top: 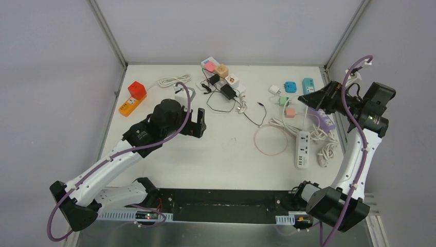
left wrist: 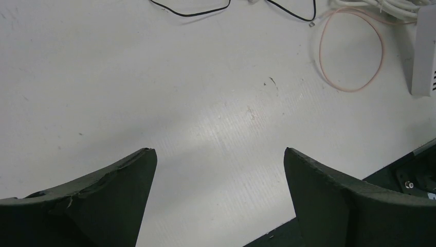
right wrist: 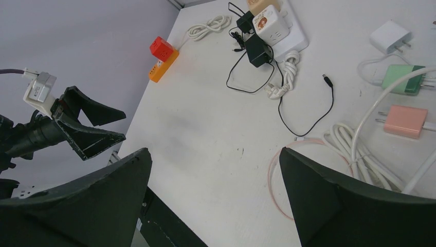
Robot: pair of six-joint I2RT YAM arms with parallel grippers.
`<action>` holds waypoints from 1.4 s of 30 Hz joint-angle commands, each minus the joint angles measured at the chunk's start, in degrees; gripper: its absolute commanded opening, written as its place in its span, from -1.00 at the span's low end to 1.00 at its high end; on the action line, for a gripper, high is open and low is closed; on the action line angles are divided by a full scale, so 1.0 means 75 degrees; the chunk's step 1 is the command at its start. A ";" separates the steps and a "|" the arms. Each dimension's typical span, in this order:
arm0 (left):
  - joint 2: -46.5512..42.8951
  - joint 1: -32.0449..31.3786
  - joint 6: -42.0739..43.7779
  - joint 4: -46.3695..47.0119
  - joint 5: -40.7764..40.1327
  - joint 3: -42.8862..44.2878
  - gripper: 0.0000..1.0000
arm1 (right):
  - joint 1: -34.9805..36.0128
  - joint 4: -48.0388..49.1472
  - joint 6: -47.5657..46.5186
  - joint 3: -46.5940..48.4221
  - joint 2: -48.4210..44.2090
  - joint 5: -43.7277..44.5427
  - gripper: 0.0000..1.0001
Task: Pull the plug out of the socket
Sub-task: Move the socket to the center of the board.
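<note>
Left gripper (top: 198,124): fingers (left wrist: 123,190) spread wide, nothing between them. Hovering over bare table (top: 226,159) left of centre, pointing right. Left wrist view: only table surface in the gap, pink cable loop (left wrist: 352,51) further off to the right.

Right gripper (top: 311,100): also spread wide, empty. Held up at the right edge above purple power strip (top: 326,120), aimed left across the table.

Plugs seated in sockets, two places:
- red cube plug (top: 136,89) upright on the far end of orange power strip (top: 131,106), far left corner, well apart from both grippers
- pink cube adapter (top: 210,66), tan cube adapter (top: 222,70) and white cube adapter (top: 232,80) in a row on white power strip (right wrist: 293,38) at the far edge, near centre; black adapter (top: 227,91) just beside its near end, plugged in or not cannot tell

Cannot tell which one is the task's plug. All in place, none pulled.

Right side: loose chargers with bare prongs, among them green charger (top: 284,101) and pink charger (top: 290,112); second white strip (top: 302,149) lying flat among coiled white cord
</note>
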 commanded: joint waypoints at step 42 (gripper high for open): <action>0.2926 0.3203 0.1330 0.1718 -0.0081 0.1397 0.98 | 0.1745 -0.0883 -0.4041 -0.1128 0.0078 0.0325 1.00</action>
